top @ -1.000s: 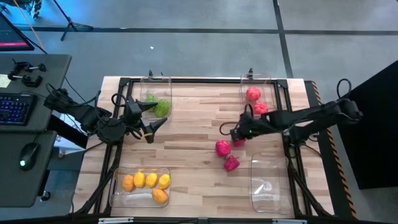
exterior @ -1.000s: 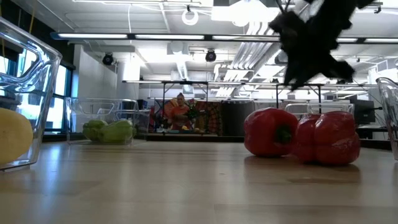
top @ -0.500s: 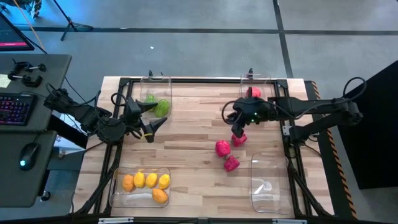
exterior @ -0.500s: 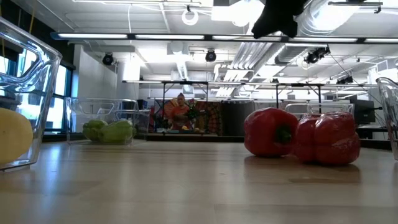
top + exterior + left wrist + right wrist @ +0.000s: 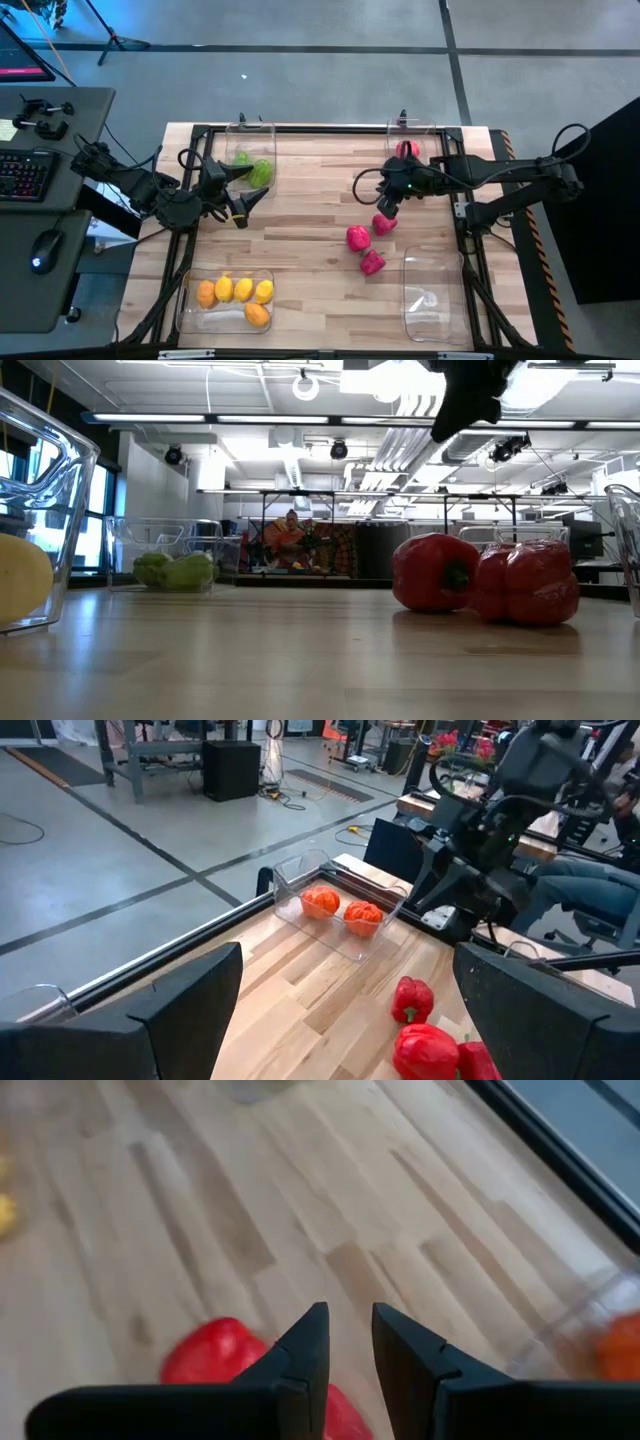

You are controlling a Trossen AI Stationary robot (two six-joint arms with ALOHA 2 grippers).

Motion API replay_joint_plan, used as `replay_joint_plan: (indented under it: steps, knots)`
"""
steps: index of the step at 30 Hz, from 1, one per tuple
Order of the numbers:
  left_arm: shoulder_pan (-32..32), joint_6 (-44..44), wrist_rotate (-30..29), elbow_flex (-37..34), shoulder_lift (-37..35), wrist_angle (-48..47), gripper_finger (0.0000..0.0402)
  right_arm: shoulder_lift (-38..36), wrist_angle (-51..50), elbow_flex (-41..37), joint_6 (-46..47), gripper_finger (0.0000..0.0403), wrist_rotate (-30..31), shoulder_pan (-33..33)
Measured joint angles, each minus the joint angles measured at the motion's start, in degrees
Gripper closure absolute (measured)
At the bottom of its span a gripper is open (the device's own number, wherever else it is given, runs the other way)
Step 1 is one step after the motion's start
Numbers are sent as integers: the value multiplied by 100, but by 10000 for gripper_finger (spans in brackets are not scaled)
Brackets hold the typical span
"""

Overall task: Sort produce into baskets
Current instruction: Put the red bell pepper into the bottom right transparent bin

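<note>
1. Nearest the front edge, a clear basket point(image 5: 224, 301) at the left corner holds the yellow and orange pieces point(image 5: 243, 290). At the right front corner another clear basket point(image 5: 434, 291) shows nothing inside.
2. Just in from that, two red peppers point(image 5: 358, 238) lie loose on bare wood right of centre, close together; in the low view they sit side by side and touching.
3. A third small red pepper point(image 5: 384, 224) lies just behind them, directly under the right gripper point(image 5: 386, 208), which hangs over it with its fingers nearly closed and nothing pinched.
4. Mid-table to the left is an open stretch of planks. The left gripper point(image 5: 243, 190) waits at its left side, fingers spread wide, holding nothing.
5. At the far left edge, a clear basket point(image 5: 250, 150) holds the green pieces point(image 5: 259, 171), right beside the left gripper.
6. At the far right edge, the last basket point(image 5: 418, 146) holds red-orange tomatoes point(image 5: 342, 910), partly under the right arm.
7. Beyond the table, a seated person point(image 5: 290, 536) shows across the room.
</note>
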Motion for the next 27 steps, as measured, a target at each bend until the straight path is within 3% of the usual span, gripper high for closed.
replay_joint_plan:
  steps: [5, 8, 18, 22, 27]
  knots:
    - [0, -104, -11, 0, 0, 0, 51, 0, -229, -2, 4, 329, 99, 2]
    - [0, -124, -11, 0, 0, 0, 51, 0, -237, -2, -240, 297, 24, 20]
    - [0, -304, -10, 2, 0, 0, 51, 0, -689, -4, -716, 82, -815, 170]
    - [0, -304, -16, 0, 0, 0, 51, -1, -1343, -21, -639, 29, -240, 242]
    - [0, -447, -39, 2, 0, 1, 51, -57, -1213, -456, -424, 11, 249, 221]
